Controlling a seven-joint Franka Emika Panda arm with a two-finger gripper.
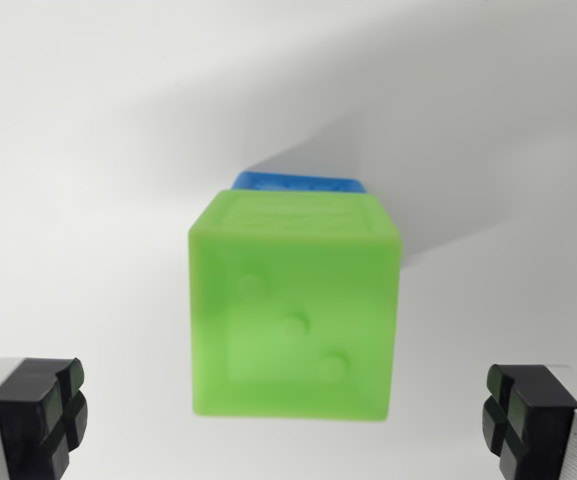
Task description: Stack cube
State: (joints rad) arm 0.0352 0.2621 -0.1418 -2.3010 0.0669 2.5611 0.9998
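Sitting between gripper (288, 420) fingers — green cube (295, 320)

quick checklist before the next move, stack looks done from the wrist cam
1. Claw open, fingers wide on either side: ok.
2. Green cube free of both fingers: ok.
3. Blue cube showing beyond the green one: ok.
4. Green resting squarely on blue: cannot tell, blue mostly hidden.
5. Green cube untilted: cannot tell from this single view.
6. White surface around the cubes free of obstacles: ok.
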